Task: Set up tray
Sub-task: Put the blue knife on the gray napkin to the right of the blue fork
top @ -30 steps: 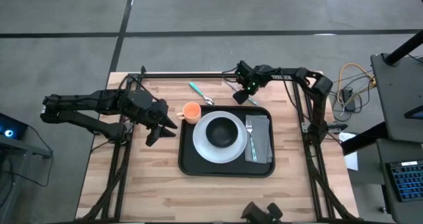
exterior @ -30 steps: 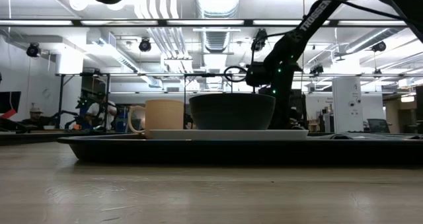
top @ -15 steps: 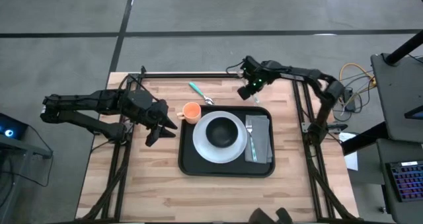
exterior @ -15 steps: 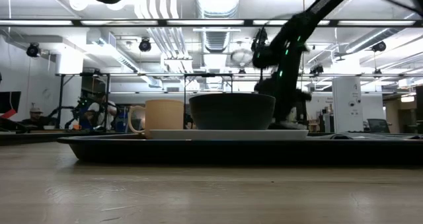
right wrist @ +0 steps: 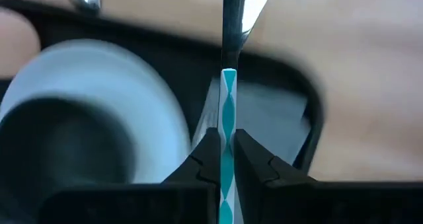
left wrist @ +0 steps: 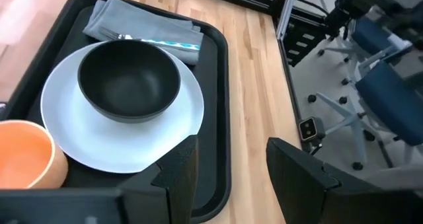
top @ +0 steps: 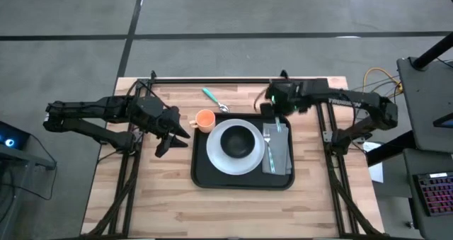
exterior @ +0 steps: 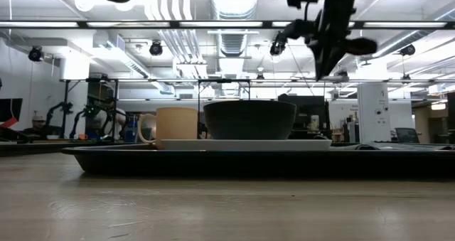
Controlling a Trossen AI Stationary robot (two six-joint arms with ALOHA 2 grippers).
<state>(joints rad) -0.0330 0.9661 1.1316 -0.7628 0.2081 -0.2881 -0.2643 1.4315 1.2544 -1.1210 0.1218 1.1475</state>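
- A large black rectangular tray (top: 243,180) with rounded corners and a raised rim lies at the middle of the pale wooden slatted table (top: 163,197).
- On the tray, a dark bowl (top: 238,141) sits on a round white plate (top: 218,158), with a folded grey napkin (top: 279,155) and a silver fork (top: 268,151) beside the plate.
- A small orange cup (top: 204,120) stands at the tray's far left corner; a teal-handled spoon (top: 214,99) lies on the table behind it.
- The right gripper (top: 272,110) hangs over the tray's far right corner, fingers (right wrist: 206,159) pinched on a slim utensil with a teal-and-white patterned handle (right wrist: 228,125).
- The left gripper (top: 175,135) waits left of the tray, fingers (left wrist: 177,174) spread and holding nothing.
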